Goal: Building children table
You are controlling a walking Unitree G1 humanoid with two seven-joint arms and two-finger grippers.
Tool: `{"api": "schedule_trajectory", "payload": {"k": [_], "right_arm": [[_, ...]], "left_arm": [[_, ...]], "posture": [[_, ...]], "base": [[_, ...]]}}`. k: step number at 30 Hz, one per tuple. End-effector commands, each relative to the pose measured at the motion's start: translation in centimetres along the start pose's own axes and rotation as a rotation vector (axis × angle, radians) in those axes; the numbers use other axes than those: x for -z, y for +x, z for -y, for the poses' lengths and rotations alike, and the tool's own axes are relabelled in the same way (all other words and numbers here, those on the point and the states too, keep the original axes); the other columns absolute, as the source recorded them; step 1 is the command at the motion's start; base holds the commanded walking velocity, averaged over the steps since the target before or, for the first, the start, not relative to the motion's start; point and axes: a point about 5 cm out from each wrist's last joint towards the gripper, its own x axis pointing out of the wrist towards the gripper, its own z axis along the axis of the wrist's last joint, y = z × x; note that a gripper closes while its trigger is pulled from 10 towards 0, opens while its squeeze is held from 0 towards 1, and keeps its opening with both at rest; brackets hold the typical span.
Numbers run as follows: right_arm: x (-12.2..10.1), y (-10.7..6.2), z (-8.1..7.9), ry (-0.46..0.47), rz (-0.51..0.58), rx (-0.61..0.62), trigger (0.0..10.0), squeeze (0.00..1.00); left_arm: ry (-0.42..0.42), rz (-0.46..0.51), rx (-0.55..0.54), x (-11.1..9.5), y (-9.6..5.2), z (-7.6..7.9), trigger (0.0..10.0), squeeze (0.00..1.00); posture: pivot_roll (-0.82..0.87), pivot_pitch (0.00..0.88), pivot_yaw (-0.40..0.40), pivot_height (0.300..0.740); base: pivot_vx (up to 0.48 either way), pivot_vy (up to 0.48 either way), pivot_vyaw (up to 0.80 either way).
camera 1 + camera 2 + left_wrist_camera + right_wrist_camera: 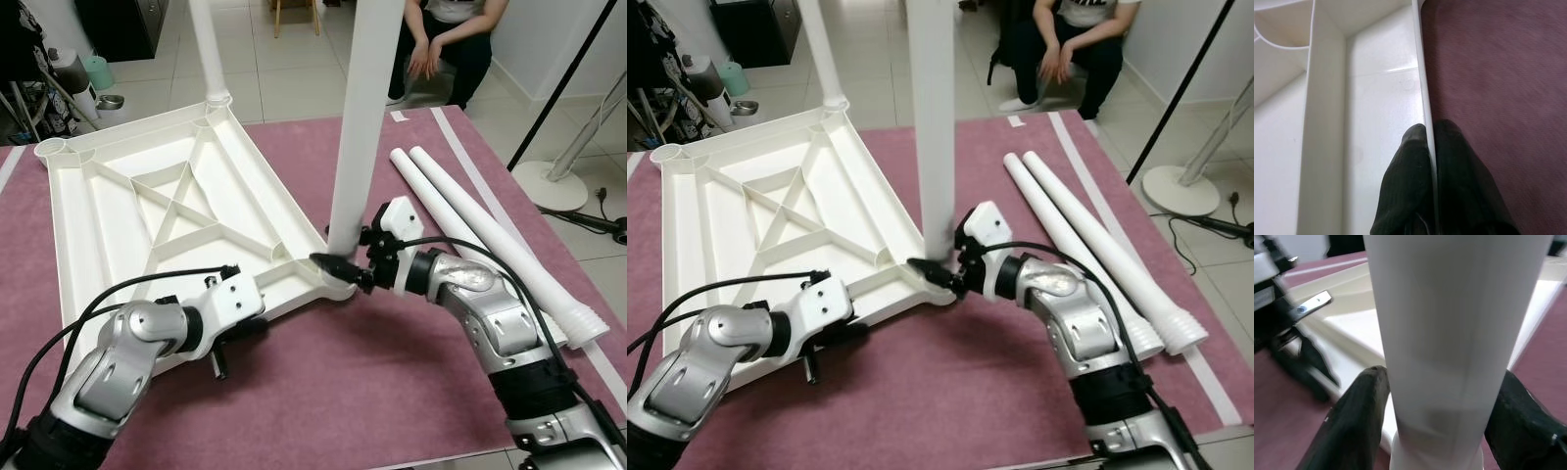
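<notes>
My right pincer (338, 266) has its two fingers around the base of the upright leg (361, 117), one finger on each side, right where the leg drops into the corner socket of the upturned tabletop (157, 201). My left pincer (1431, 161) is pinched shut on the tabletop's thin near rim, one finger inside the tray, one outside over the maroon mat (323, 392).

The leg looks like hollow white plastic: light, stiff, smooth, so I judge it slippery under my pads. Low down at the socket is the place to hold it, since up high it would lever about. The tabletop is a ribbed plastic shell (light enough to skate on the mat, I reckon), so the rim pinch is there to steady it.

Off beyond my right forearm two spare legs (490, 235) lie side by side on the mat, well apart from the fingers. Another leg (208, 49) already stands in the far corner. A person (446, 39) sits beyond the mat.
</notes>
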Motion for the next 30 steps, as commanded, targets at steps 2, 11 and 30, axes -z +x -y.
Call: {"api": "schedule_trajectory", "payload": {"k": [2,11,30], "right_arm": [[0.7,1.4,-2.2,0.044,-0.012,-0.192,10.0,0.0],[0.8,2.9,-0.7,0.019,-0.011,-0.069,0.0,0.0],[1.1,9.4,1.2,0.16,-0.05,0.843,0.0,0.0]], "left_arm": [[0.182,0.138,-0.037,-3.0,-1.3,-0.4,10.0,0.0],[0.098,0.202,-0.11,-4.0,-0.8,-1.0,10.0,0.0],[0.035,0.226,-0.479,-10.2,4.4,-5.8,10.0,0.0]], "posture": [[0.07,0.0,0.062,0.74],[0.07,0.0,0.057,0.74],[0.05,0.0,0.072,0.74]], "base": [[0.0,0.0,0.0],[0.0,0.0,0.0],[0.0,0.0,0.0]]}}
